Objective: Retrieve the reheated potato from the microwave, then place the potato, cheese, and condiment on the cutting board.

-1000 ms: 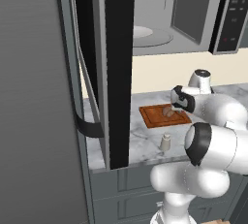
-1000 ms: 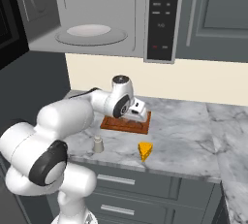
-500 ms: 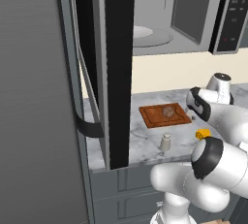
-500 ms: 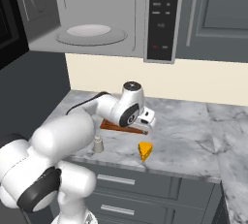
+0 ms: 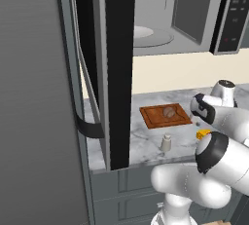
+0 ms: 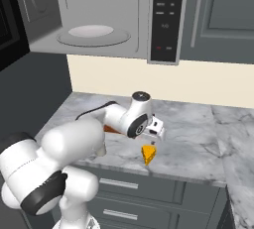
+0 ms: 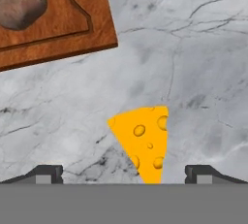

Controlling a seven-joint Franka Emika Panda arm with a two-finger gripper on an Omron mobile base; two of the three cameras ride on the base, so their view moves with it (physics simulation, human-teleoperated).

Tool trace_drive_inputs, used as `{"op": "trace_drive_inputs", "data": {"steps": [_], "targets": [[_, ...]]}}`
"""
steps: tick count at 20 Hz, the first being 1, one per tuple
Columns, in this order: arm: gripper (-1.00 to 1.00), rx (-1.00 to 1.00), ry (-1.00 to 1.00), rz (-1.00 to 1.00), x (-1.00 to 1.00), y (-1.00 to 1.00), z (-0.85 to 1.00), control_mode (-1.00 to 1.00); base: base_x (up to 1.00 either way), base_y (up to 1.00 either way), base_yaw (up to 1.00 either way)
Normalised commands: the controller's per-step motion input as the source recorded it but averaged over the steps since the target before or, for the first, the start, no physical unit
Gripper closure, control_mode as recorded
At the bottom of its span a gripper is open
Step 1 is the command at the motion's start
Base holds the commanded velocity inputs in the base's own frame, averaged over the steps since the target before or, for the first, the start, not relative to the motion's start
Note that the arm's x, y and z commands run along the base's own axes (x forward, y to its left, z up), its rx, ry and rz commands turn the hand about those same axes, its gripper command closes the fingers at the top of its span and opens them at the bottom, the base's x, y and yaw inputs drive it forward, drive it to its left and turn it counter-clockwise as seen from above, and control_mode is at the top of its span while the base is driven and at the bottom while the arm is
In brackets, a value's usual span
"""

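1. My gripper point(image 7: 124, 173) hangs over the marble counter point(image 7: 193, 48) with its two dark fingertips point(image 7: 46, 173) spread wide and nothing between them but air; the cheese point(image 7: 144, 143) lies on the stone below the gap.
2. There is one cheese: a flat yellow-orange wedge, smooth, pitted with round holes. In the hand view its long axis runs from the broad edge at the top down to a narrow tip at the bottom, and that tip points at my hand.
3. There is one cutting board point(image 7: 58, 29): a flat reddish-brown rectangle with visible wood grain and a groove following its rim. In the hand view its corner sits up and to the left of the cheese, apart from it.
4. There is one potato point(image 7: 19, 2): a rounded, dull tan-brown lump with a rough skin, resting on the board inside the groove.
5. There is one condiment point(image 5: 166, 143): a small off-white bottle with a narrower rounded cap, standing upright on the counter in front of the board, near the counter's front edge.
6. The counter is grey-white marble with dark veins.
7. There is one microwave point(image 6: 163, 20), a grey box with a dark button panel; its door point(image 5: 114, 68) stands open and the round grey turntable has a white plate on it.
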Motion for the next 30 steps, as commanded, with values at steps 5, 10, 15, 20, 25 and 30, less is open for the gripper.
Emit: {"op": "trace_drive_inputs", "data": {"steps": [5,10,15,20,25,30], "targets": [[-1.00,0.00,0.01,0.00,-0.13,-0.18,-0.47,-1.00,0.00,0.00,0.00],[-1.00,0.00,0.00,0.00,-0.06,-0.07,-0.29,-1.00,0.00,0.00,0.00],[-1.00,0.00,0.00,0.00,-0.06,-0.07,-0.06,-1.00,0.00,0.00,0.00],[-1.00,0.00,0.00,0.00,0.00,-0.03,-0.15,-1.00,0.00,0.00,0.00],[-1.00,0.00,0.01,0.03,0.00,0.00,-0.16,-1.00,0.00,0.00,0.00],[-1.00,0.00,0.00,0.06,0.00,0.00,-0.13,-1.00,0.00,0.00,0.00]]}}
